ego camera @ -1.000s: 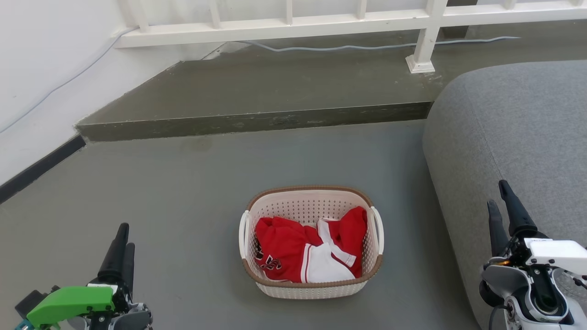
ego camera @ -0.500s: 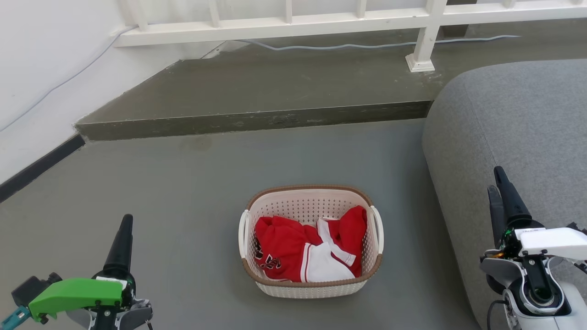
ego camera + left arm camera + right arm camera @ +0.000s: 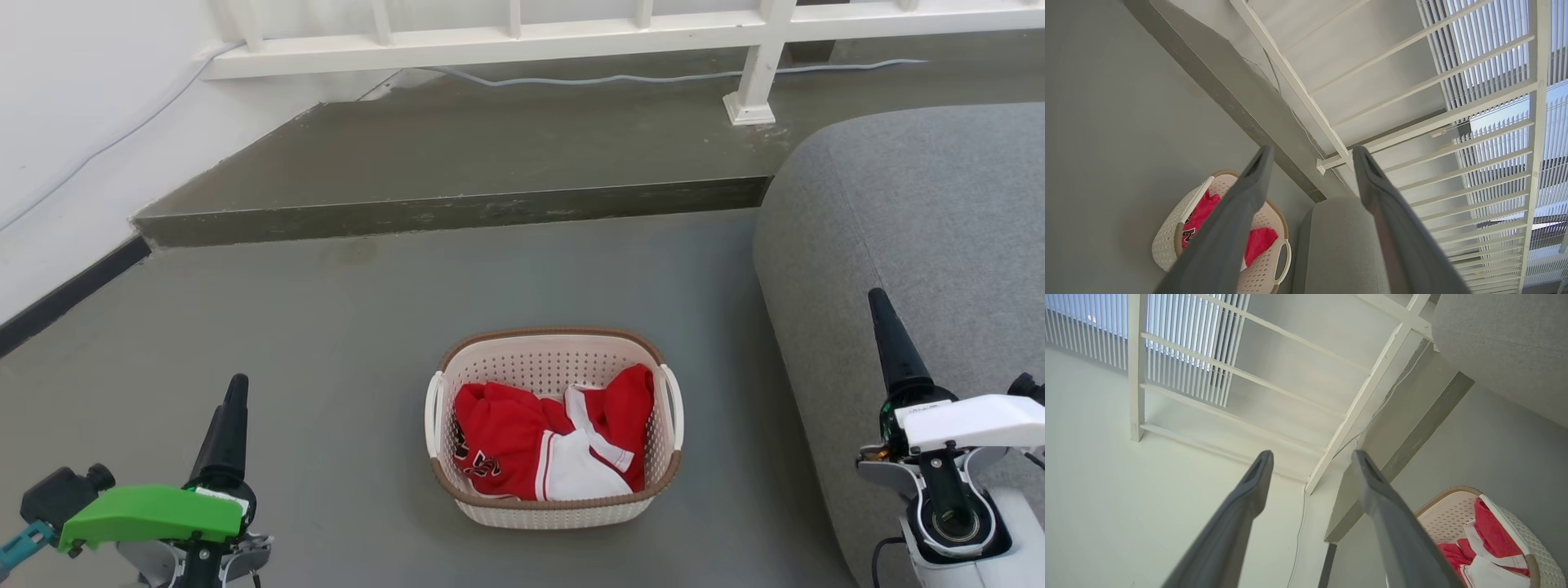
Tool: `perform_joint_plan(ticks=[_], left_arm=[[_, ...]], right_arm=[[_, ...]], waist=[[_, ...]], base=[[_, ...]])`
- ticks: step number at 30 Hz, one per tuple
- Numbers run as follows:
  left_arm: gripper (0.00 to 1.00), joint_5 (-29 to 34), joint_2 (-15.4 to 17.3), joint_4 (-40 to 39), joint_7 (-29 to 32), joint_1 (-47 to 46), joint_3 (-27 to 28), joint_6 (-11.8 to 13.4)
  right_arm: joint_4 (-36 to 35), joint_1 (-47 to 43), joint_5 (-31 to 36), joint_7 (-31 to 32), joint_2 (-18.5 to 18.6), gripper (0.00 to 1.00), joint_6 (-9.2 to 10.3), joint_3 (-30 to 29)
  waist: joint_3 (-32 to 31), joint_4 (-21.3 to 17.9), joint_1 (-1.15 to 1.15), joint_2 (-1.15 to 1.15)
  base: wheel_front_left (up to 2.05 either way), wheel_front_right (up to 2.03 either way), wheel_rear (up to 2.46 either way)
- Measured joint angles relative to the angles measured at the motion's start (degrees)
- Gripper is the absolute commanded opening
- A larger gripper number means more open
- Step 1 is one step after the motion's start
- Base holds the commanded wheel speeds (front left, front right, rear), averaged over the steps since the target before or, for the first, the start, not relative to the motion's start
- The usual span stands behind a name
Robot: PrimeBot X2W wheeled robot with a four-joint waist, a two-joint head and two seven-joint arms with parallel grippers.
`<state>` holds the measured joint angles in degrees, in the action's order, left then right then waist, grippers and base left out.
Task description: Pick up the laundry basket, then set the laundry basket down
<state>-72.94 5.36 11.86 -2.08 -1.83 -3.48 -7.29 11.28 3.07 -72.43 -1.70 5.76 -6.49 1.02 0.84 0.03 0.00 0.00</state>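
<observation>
Since a second ago both wrists have rolled, so each finger pair lines up edge-on in the head view, and the right gripper [image 3: 880,302] has risen. It and the left gripper [image 3: 235,388] stand parted and empty. The laundry basket [image 3: 547,366] sits on the floor [image 3: 326,343] between them, well apart from both. It looks light and stiff, holding soft red clothes [image 3: 506,433]. Its left handle [image 3: 433,416] and right handle [image 3: 673,408] offer the best hold.

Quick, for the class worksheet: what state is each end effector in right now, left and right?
Left end effector: open, fingers apart, holding nothing.
Right end effector: open, fingers apart, holding nothing.
</observation>
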Motion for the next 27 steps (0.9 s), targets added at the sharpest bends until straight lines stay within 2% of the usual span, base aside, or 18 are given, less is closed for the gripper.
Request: perform_joint_plan(ticks=[18, 27], left_arm=[[1.0, 18.74, 0.67, -2.58, -3.24, -1.45, -0.59, 0.3], [1.0, 25.86, -0.19, -3.49, -4.82, -1.66, -1.4, 0.32]], right_arm=[[-2.32, 1.23, 19.45, -3.35, 1.21, 1.0, 0.04, 3.37], [-2.83, 1.29, 27.13, -4.95, 1.23, 1.0, 1.54, 4.65]], waist=[[0.53, -0.08, 0.0, 0.0], [0.63, -0.31, 0.0, 0.0]], base=[[0.0, 0.0, 0.0], [0.0, 0.0, 0.0]])
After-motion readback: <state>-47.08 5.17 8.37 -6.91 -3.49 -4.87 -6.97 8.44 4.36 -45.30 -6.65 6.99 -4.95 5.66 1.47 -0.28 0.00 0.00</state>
